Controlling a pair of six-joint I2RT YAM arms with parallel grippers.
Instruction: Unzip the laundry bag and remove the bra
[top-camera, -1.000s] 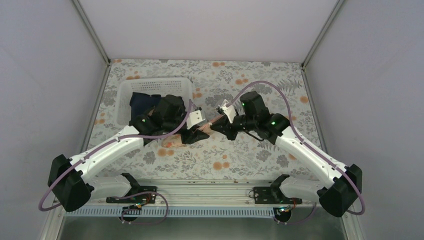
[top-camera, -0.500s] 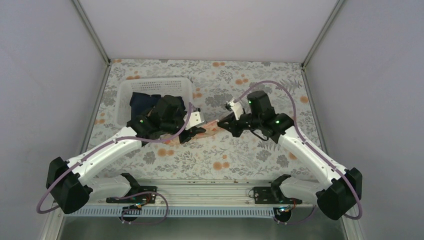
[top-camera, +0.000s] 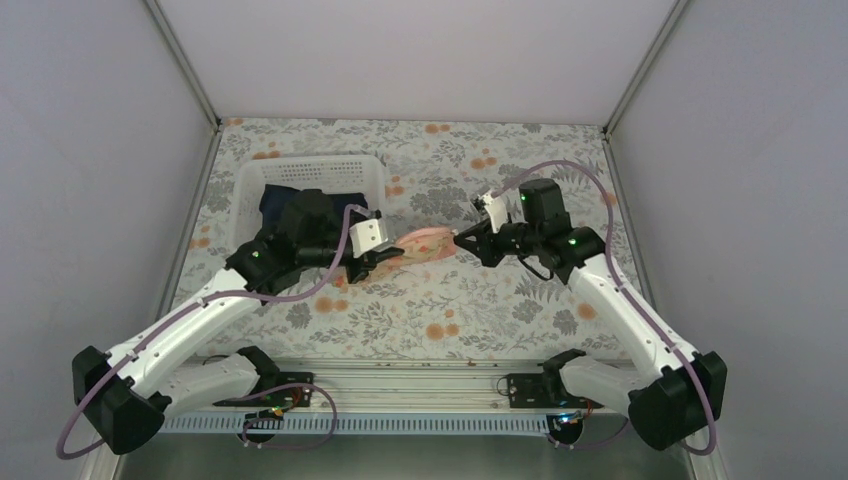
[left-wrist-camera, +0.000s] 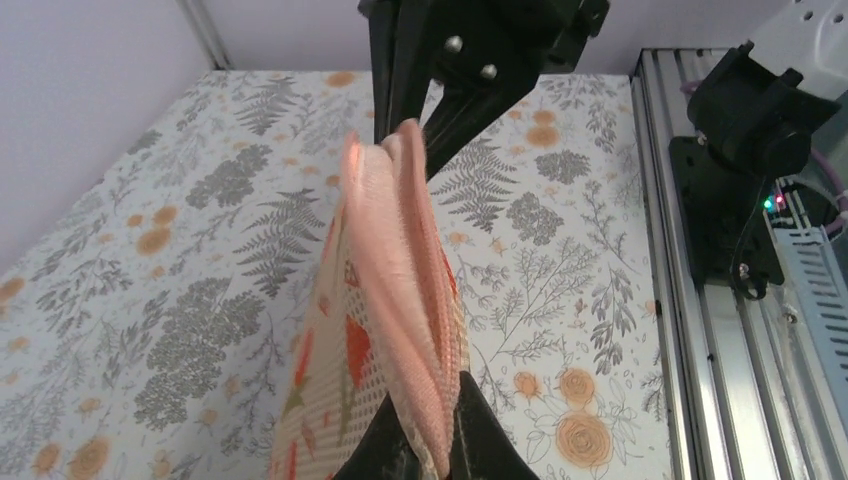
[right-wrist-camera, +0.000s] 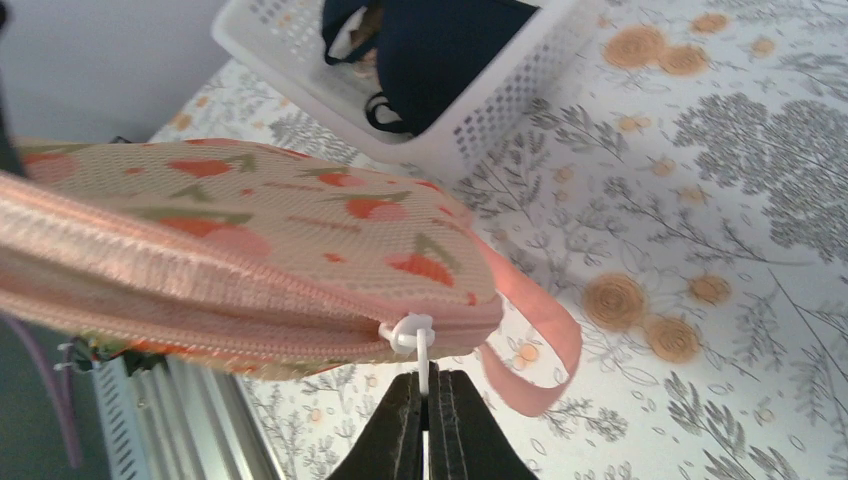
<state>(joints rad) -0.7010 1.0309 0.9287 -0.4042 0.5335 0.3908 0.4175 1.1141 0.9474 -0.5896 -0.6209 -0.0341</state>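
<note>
- Laundry bag (top-camera: 428, 244) hangs stretched between the two grippers, lifted off the floral table (top-camera: 480, 310), a little toward 12 o'clock from the table's middle in the top view.
- It is turned on edge. The left wrist view shows its pink zip edging uppermost and the leaf-printed mesh (left-wrist-camera: 385, 300) hanging below.
- The left gripper (top-camera: 385, 258) is at the bag's 9 o'clock end. Its fingers (left-wrist-camera: 470, 440) are pinched nearly together on the fabric edge.
- The right gripper (top-camera: 462, 238) is at the 3 o'clock end. Its fingertips are pressed tight on the thin white zip pull (right-wrist-camera: 412, 335), and nothing else is between them.
- In the right wrist view the slider sits at the bag's rounded end, nearest that gripper. The zip line running away from it looks closed along the stretch that shows.
- A pink strap loop (right-wrist-camera: 540, 340) dangles from that same end, just beside the pull and free of the fingers.
- What is inside the bag cannot be made out through the mesh.
- A white slotted basket (top-camera: 250, 190) stands on the table at about 10 o'clock from the bag, close to it. The left arm's wrist covers its near right corner in the top view.
- A navy-blue cloth (top-camera: 280, 205) lies inside the basket, and a dark strap shows against the basket wall in the right wrist view.
- An aluminium rail (top-camera: 420, 385) carrying the arm bases runs along the table's 6 o'clock edge.
- Between the two grippers only the bag spans the gap, and the table beneath it shows just the printed cloth.
</note>
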